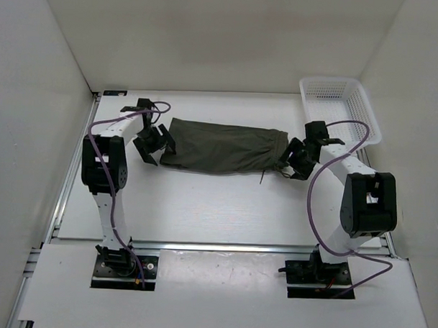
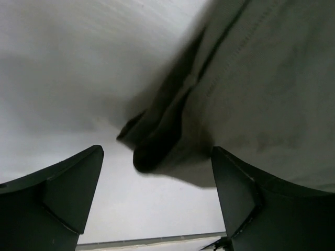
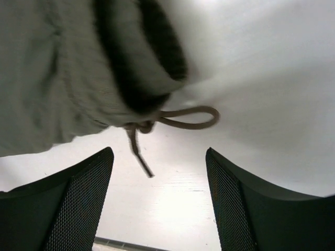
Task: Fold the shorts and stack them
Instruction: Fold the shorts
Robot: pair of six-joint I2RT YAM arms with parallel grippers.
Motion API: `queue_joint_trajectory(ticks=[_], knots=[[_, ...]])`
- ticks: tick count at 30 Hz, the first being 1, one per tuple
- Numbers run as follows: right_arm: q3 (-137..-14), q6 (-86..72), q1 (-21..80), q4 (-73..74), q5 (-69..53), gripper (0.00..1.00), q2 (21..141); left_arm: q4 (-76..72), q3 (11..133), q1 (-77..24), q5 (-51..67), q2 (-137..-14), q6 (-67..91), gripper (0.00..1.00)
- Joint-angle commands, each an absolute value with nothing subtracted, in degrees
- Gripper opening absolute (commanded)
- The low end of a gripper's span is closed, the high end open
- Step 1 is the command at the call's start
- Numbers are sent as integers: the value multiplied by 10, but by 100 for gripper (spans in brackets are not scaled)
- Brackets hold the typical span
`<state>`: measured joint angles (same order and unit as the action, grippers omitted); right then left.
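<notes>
The dark olive shorts (image 1: 223, 146) lie folded lengthwise in a long strip across the middle of the table. Its waistband end with the tan drawstring (image 3: 183, 119) points right. My left gripper (image 1: 153, 141) is open and empty at the strip's left end; in the left wrist view the hem corner (image 2: 157, 141) lies just ahead of the open fingers (image 2: 68, 188). My right gripper (image 1: 295, 161) is open and empty at the strip's right end; in the right wrist view the waistband (image 3: 141, 78) and drawstring lie just ahead of its fingers (image 3: 78, 198).
A white mesh basket (image 1: 340, 107) stands at the back right corner, behind the right arm. White walls enclose the table on the left, back and right. A metal rail (image 1: 216, 245) runs along the near edge.
</notes>
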<state>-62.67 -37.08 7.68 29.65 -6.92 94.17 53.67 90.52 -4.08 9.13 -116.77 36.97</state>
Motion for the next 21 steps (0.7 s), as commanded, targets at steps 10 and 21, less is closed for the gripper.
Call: queue_joint_trajectory(ticks=[10, 21], knots=[[-677, -393, 84, 207, -107, 70, 1033, 499, 914, -40, 85, -1194, 354, 10], [-670, -393, 120, 223, -26, 0, 1035, 505, 886, 11, 62, -1134, 359, 10]])
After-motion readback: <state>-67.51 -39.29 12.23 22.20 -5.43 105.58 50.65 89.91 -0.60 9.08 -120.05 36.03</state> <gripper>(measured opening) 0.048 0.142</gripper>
